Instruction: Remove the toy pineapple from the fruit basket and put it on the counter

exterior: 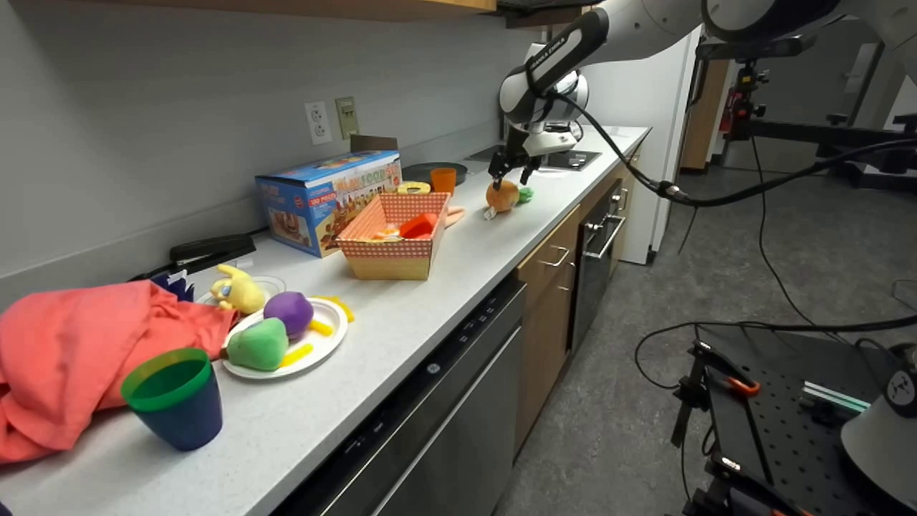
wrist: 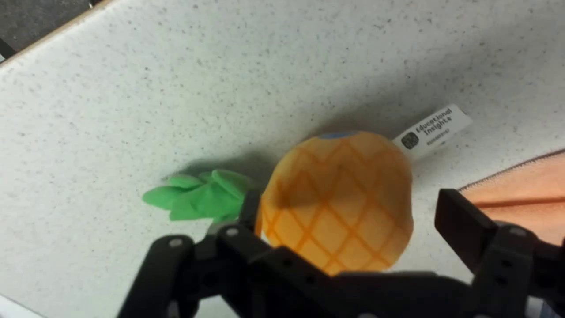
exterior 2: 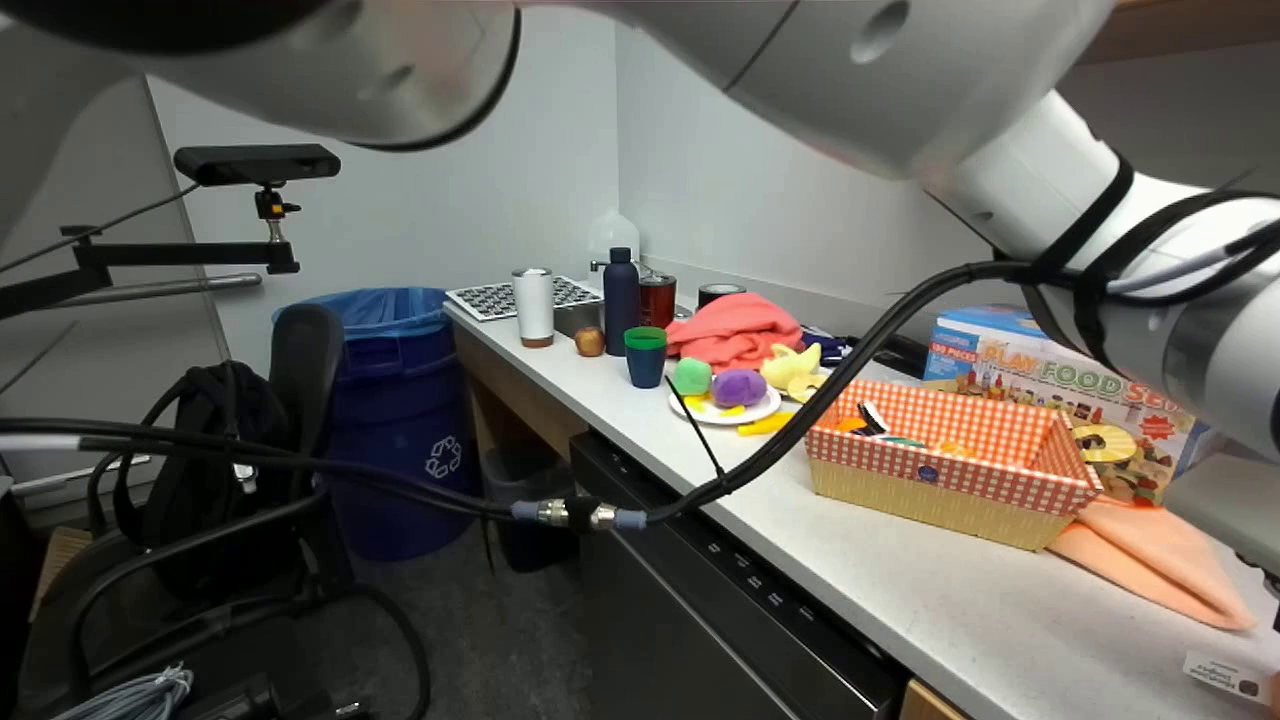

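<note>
The toy pineapple, orange with green leaves, lies on its side on the counter (exterior: 430, 330) past the basket in an exterior view (exterior: 503, 198). It fills the middle of the wrist view (wrist: 340, 203); its white tag (exterior 2: 1222, 676) shows in an exterior view. My gripper (exterior: 511, 178) is low over it, and in the wrist view (wrist: 351, 216) its fingers are spread either side of the fruit. One finger is close against the leaf end; the other stands apart with a gap. The fruit basket (exterior: 390, 269), with red-checked lining, also shows in an exterior view (exterior 2: 930, 500).
A blue play-food box (exterior: 301, 208) stands behind the basket. A peach cloth (exterior 2: 1150, 560) lies beside it, near the pineapple. An orange cup (exterior: 443, 180) and dark pan stand by the wall. A plate of toy fruits (exterior: 337, 337), a cup (exterior: 179, 408) and a red cloth are farther along.
</note>
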### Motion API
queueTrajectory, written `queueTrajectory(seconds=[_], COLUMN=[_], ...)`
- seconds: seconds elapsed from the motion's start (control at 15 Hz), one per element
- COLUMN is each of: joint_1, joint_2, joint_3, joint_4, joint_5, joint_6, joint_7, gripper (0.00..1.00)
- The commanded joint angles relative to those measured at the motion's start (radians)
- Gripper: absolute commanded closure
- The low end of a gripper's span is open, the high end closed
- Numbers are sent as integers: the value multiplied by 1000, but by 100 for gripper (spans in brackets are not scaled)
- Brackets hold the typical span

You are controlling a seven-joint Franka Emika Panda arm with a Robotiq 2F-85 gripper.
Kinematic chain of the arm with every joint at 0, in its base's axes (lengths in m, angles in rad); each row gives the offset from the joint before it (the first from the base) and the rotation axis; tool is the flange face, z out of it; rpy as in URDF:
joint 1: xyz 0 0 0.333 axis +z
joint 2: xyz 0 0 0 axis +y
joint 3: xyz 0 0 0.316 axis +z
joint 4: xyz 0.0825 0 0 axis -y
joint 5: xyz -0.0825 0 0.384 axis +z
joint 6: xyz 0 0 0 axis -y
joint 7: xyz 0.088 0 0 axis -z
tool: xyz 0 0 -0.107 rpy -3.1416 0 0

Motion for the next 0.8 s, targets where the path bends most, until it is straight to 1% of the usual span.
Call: queueTrajectory(seconds=[0.0, 0.47, 0.73], joint_1=[20, 38, 49], joint_2=[-145, -348, -440], joint_3=[-9, -24, -36], joint_4=[-134, -284, -367], joint_5=[-12, -40, -52], joint_6=[12, 6, 18], joint_7=[-7, -14, -25], gripper=[0, 0, 0])
